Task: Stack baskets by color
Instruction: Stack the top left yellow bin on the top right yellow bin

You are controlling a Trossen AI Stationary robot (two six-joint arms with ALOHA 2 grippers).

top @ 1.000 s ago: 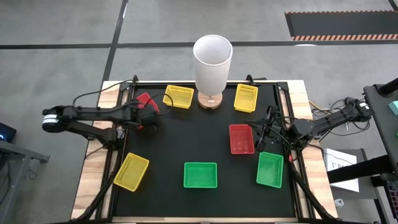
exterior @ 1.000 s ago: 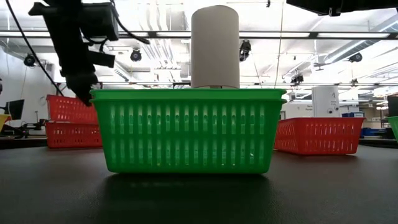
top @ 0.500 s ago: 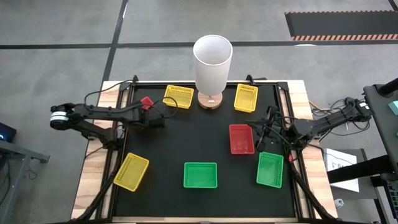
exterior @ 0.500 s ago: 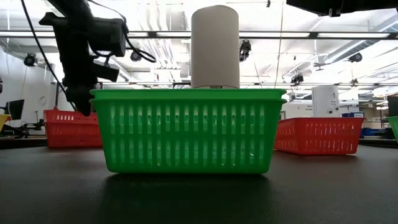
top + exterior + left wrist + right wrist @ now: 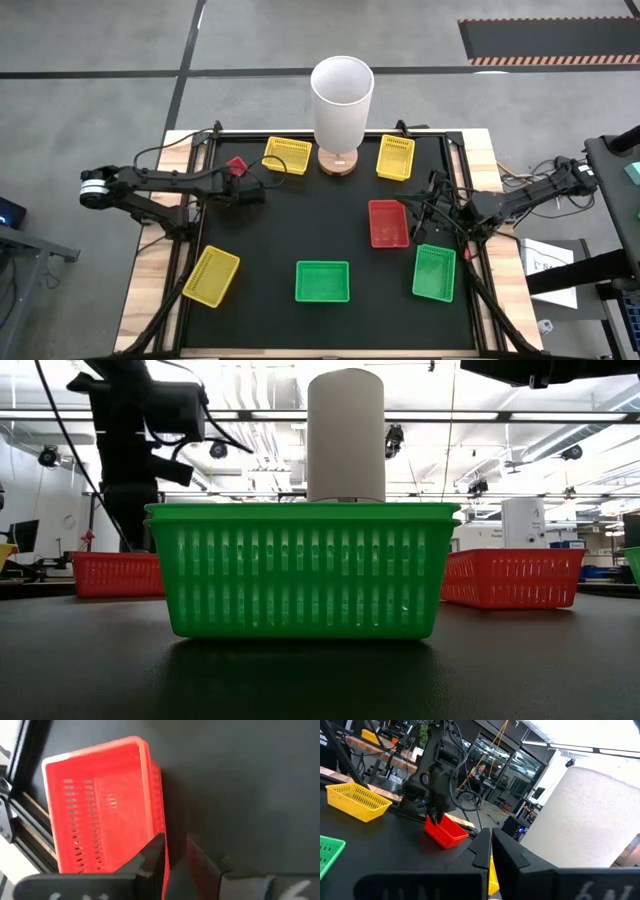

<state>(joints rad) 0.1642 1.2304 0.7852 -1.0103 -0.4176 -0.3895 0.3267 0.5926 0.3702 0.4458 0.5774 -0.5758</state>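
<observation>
My left gripper (image 5: 238, 182) stands at the far left of the table over a red basket (image 5: 100, 805), fingers slightly apart on either side of one long wall. The low view shows this red basket (image 5: 118, 574) resting flat on the table. A second red basket (image 5: 388, 222) lies right of centre. Yellow baskets sit at the far edge (image 5: 287, 154), (image 5: 395, 157) and near left (image 5: 211, 276). Green baskets lie near the front (image 5: 322, 281), (image 5: 434, 272). My right gripper (image 5: 491, 850) is shut on nothing, raised at the table's right side. My left gripper comes from above, slanting down, with one finger (image 5: 150, 855) inside the red basket and the other (image 5: 202, 862) outside its long wall (image 5: 159, 820). Whether either finger touches that wall, I cannot tell. The basket lies flat on the table.
A tall white cylinder (image 5: 342, 100) on a wooden base stands at the far middle edge, between the two far yellow baskets. Black mat lies bare in the middle of the table (image 5: 310, 215). Cables trail beside both arms.
My left gripper has sunk toward the table at the far left. The red basket it held above another red basket has come down with it, and only one low red shape shows there now. My right arm has kept still.
</observation>
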